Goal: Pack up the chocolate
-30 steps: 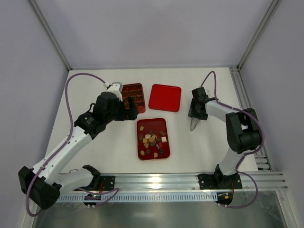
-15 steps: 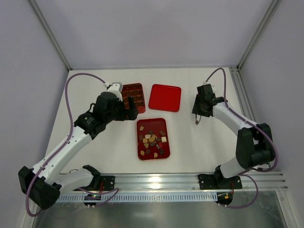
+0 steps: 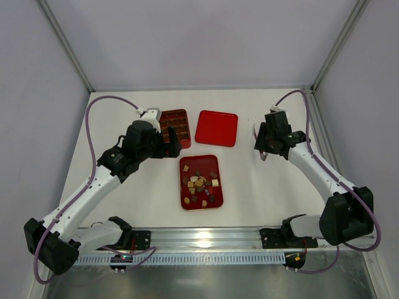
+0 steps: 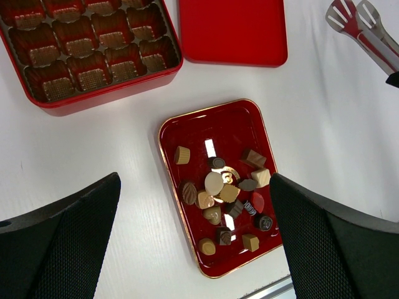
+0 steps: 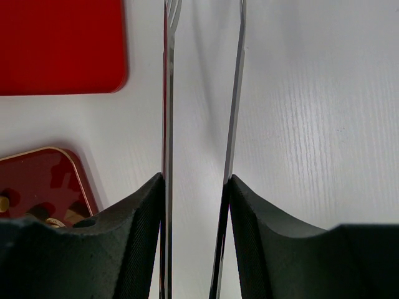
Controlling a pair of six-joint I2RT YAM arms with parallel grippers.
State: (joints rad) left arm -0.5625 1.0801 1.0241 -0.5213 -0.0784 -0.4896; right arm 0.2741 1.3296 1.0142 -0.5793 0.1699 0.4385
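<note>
Currently the right gripper (image 5: 194, 187) is pinching a pair of metal tongs (image 5: 167, 93) by its two arms. They are part-squeezed with the tips apart, over bare table well to the right of the work. The left gripper (image 4: 194, 182) is spread wide and holds nothing, hanging off the far left corner of the shallow red tray (image 4: 167, 156). The chocolate (image 4: 227, 193) lies loose in that tray, bunched in one half of it. The compartmented box (image 4: 93, 59) and the flat lid (image 4: 234, 31) sit apart beyond it.

Risks, as judged:
- The pieces touch and overlap (dark, tan and cream mixed), so the tong tips may take two, or flick a neighbour over the low rim.
- The tongs are held only by finger pressure on smooth metal, so a sideways nudge could twist them in the grip.
- The tray is glossy and unrestrained, so a push could slide it.
- The left arm sits beside the tray, so the right arm's way in may be crowded.

Surface: white table (image 3: 262, 187), matt, with a faint grain.
Room: pale lavender walls (image 3: 199, 43), grey frame posts (image 3: 330, 53) at the corners.
</note>
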